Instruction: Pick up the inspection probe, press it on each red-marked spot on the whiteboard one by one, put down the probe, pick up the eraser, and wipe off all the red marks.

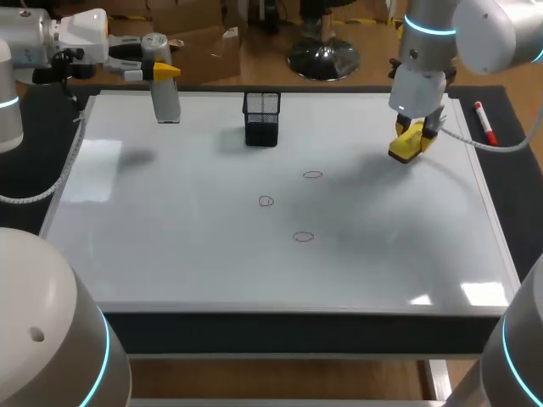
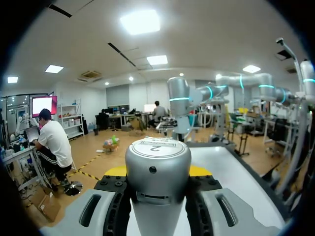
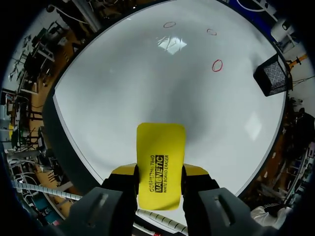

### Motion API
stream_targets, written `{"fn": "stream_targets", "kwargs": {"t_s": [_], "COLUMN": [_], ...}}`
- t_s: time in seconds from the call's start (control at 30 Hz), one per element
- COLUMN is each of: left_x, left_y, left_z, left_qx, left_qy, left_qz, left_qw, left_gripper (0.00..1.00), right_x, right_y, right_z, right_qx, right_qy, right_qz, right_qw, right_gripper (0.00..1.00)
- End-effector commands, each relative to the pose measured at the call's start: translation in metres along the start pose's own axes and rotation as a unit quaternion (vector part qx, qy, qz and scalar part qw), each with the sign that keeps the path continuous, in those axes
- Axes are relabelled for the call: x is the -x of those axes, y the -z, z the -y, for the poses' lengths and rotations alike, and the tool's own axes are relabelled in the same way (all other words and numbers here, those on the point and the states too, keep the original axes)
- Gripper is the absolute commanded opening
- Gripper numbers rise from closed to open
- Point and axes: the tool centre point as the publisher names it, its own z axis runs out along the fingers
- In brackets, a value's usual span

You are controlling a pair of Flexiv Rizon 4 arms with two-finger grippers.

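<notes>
Your glossy whiteboard (image 1: 212,263) fills the table. At its far left corner your left gripper (image 1: 163,71) clamps the inspection probe (image 1: 166,100), a smooth silver cylinder standing upright; you cannot tell whether its base touches the board. A black mesh basket (image 1: 261,119) stands near the far edge. Your right gripper (image 1: 416,134) grips the flat yellow eraser (image 1: 405,148) over the board's right side, its wiping face hidden. Three thin red rings (image 1: 265,201) sit mid-board, unwiped.

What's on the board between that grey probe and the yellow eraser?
A black mesh basket stands between the probe and the eraser; the head view shows it.
</notes>
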Motion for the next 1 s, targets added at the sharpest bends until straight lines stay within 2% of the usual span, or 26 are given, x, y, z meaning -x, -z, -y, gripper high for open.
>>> {"fn": "stream_targets", "kwargs": {"t_s": [0.03,0.13,0.2,0.4,0.5,0.7,1.0], "left_x": [-0.014,-0.029,-0.041,-0.080,-0.096,-0.124,-0.157], "left_y": [0.002,0.004,0.005,0.000,-0.004,-0.018,-0.050], "left_z": [0.002,0.006,0.008,0.013,0.019,0.028,0.026], "left_qx": [-0.003,-0.008,-0.029,-0.029,-0.043,-0.048,-0.044], "left_qy": [0.001,0.003,0.003,-0.005,-0.016,-0.022,-0.010], "left_qz": [0.007,0.009,0.014,0.017,0.015,0.003,-0.038], "left_qw": [1.000,1.000,0.999,0.999,0.999,0.999,0.998], "left_gripper": [0.00,0.00,0.00,0.00,0.00,0.00,0.00], "right_x": [-0.001,-0.001,-0.001,-0.001,-0.001,-0.001,-0.001], "right_y": [0.001,0.001,0.001,0.001,0.001,0.001,0.001], "right_z": [0.000,0.000,0.000,0.000,0.000,0.000,0.000], "right_qx": [-0.001,-0.001,-0.001,-0.001,-0.001,-0.001,-0.001], "right_qy": [0.001,0.001,0.001,0.001,0.001,0.001,0.001], "right_qz": [-0.001,-0.001,-0.001,-0.001,-0.001,-0.001,-0.001], "right_qw": [1.000,1.000,1.000,1.000,1.000,1.000,1.000], "right_gripper": [0.00,0.00,0.00,0.00,0.00,0.00,0.00]}}
